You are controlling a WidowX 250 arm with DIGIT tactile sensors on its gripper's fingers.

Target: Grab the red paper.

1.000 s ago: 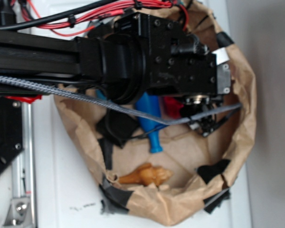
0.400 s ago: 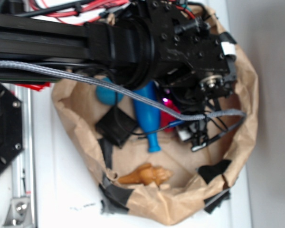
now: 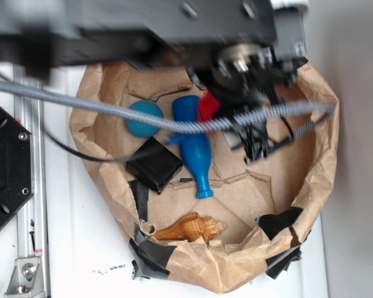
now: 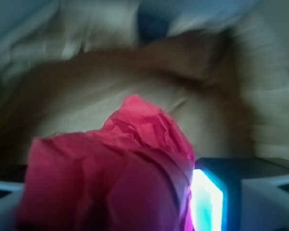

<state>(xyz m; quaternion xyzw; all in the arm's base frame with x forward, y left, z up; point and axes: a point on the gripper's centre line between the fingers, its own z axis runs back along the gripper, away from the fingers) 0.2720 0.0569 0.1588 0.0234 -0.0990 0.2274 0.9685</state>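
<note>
Inside brown paper lining (image 3: 311, 155) — red paper (image 4: 111, 178)

A flat white tabletop (image 3: 81, 236) fills the exterior view, lit evenly. A silver slotted metal rail (image 3: 30, 186) runs along its left edge. On the right lies a plain grey strip of surface (image 3: 357, 186).

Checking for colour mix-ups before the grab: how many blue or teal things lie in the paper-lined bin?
2: a teal textured ball near the bin's upper left, and a blue plastic bottle just right of it, mid-bin. The arm overhead may hide more.
</note>
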